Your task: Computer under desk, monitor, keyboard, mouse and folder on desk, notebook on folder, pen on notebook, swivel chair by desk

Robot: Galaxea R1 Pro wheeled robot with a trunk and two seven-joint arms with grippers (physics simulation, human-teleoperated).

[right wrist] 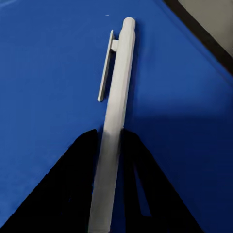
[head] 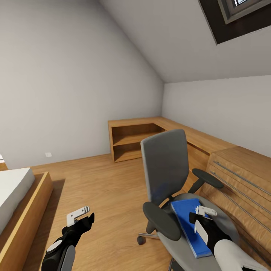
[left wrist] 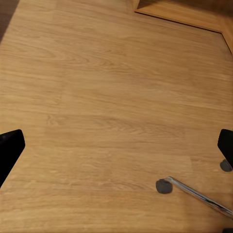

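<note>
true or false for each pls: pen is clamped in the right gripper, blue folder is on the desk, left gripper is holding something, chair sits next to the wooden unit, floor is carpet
1. The right gripper is shut on the pen. True.
2. The blue folder lies on the desk. False: it lies on the seat of the swivel chair.
3. The left gripper holds something. False: it is open and empty above the floor.
4. The chair stands close beside the wooden drawer unit. True.
5. The floor is carpet. False: it is wood.

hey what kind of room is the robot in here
Probably an attic bedroom with a work corner: a bed at the left, a long wooden desk along the far walls, a swivel chair, and a sloped ceiling with a skylight.
</note>
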